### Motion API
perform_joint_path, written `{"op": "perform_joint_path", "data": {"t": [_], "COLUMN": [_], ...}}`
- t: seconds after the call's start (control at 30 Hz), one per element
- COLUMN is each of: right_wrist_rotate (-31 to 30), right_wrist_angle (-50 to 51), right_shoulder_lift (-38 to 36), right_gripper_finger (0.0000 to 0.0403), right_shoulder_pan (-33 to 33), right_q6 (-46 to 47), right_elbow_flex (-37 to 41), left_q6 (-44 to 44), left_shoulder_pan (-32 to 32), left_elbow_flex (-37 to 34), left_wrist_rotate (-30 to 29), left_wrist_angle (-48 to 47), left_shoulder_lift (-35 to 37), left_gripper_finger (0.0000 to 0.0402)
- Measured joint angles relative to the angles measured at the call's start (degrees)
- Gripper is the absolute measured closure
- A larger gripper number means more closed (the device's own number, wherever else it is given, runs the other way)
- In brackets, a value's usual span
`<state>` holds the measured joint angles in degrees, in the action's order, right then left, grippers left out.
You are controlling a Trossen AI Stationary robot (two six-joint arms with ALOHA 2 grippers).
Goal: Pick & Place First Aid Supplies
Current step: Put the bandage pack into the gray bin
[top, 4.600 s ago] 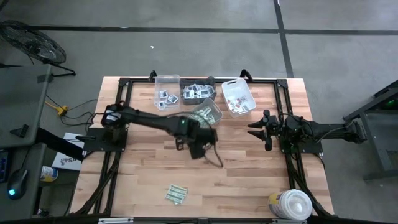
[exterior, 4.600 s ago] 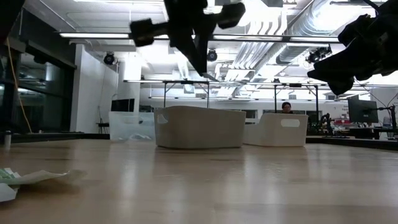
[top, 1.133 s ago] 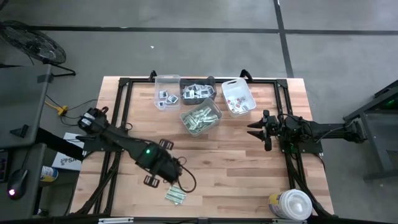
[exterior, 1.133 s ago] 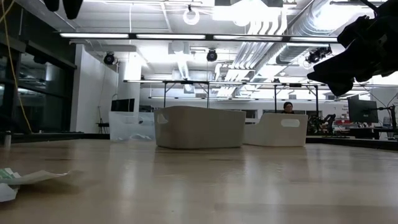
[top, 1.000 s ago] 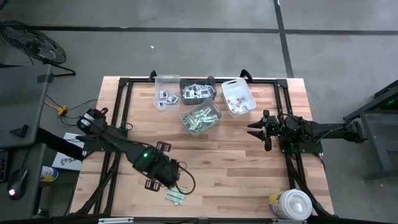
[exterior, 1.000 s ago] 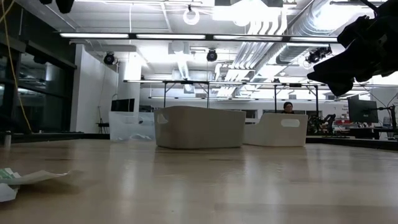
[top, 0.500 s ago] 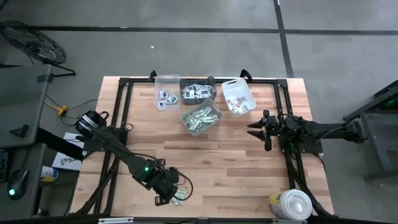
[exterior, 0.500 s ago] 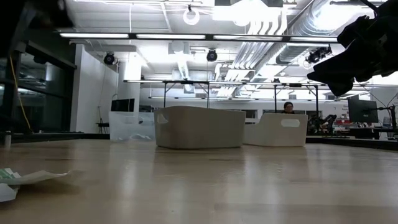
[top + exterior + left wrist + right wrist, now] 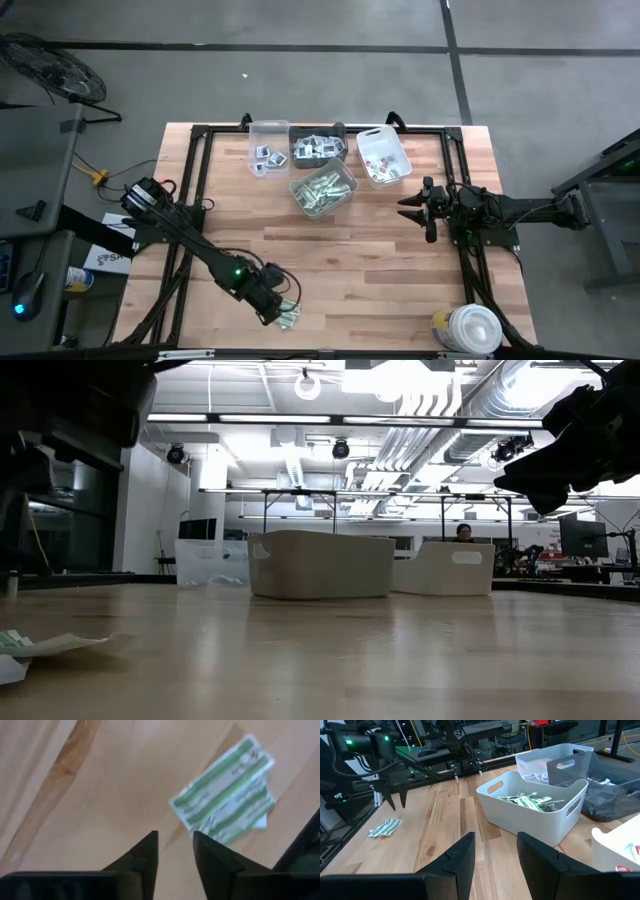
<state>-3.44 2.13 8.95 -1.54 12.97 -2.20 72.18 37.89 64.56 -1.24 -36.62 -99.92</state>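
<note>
A small pile of green-and-white strip packets [image 9: 290, 318] lies flat on the table near its near edge; it also shows in the left wrist view [image 9: 227, 790], the right wrist view [image 9: 385, 827] and at the low view's left edge [image 9: 40, 645]. My left gripper [image 9: 276, 306] hangs just above the table beside the pile, fingers pointing down and open with a narrow gap [image 9: 175, 837], touching nothing. My right gripper [image 9: 408, 210] waits open at the table's right side [image 9: 495, 840]. More packets fill the bins at the far edge.
Along the far edge stand a clear bin [image 9: 266, 148], a dark bin [image 9: 318, 147] and a white bin [image 9: 383, 156]. In front of them is a white bin of green strips [image 9: 323, 188]. A round white tub [image 9: 468, 328] sits at the near right corner. Bare wood lies between.
My left gripper has moved toward the table's near edge and come down beside the pile of green strips; in the low view its dark body has dropped into the upper left. The packets have stayed in place.
</note>
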Motion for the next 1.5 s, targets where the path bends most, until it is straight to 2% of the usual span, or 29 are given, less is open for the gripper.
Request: {"op": "perform_joint_path", "data": {"t": [0.13,0.3,0.77,0.97,1.23,1.5], "right_wrist_rotate": [0.0,0.0,0.0,0.0,0.0,0.0], "right_wrist_angle": [0.0,0.0,0.0,0.0,0.0,0.0], "right_shoulder_lift": [0.0,0.0,0.0,0.0,0.1,0.1], "right_gripper_finger": [0.0263,0.0263,0.0263,0.0263,0.0263,0.0263], "right_shoulder_pan": [0.0,0.0,0.0,0.0,0.0,0.0], "right_q6": [0.0,0.0,0.0,0.0,0.0,0.0], "right_elbow_flex": [0.0,0.0,0.0,0.0,0.0,0.0], "left_q6": [3.0,7.9,10.6,10.6,10.1,4.5], "left_shoulder_pan": [0.0,-0.4,-0.4,-0.4,-0.4,-0.5], "left_elbow_flex": [-1.8,-3.3,-3.6,-3.4,-3.0,-2.7], "left_wrist_rotate": [-4.0,-4.6,-6.4,-3.5,-1.5,1.6], "left_wrist_angle": [3.5,2.9,7.5,11.7,8.1,6.4], "left_shoulder_lift": [0.0,0.0,-0.4,-3.8,-6.9,-10.2], "left_gripper_finger": [0.0237,0.0204,0.0216,0.0216,0.0216,0.0216]}}
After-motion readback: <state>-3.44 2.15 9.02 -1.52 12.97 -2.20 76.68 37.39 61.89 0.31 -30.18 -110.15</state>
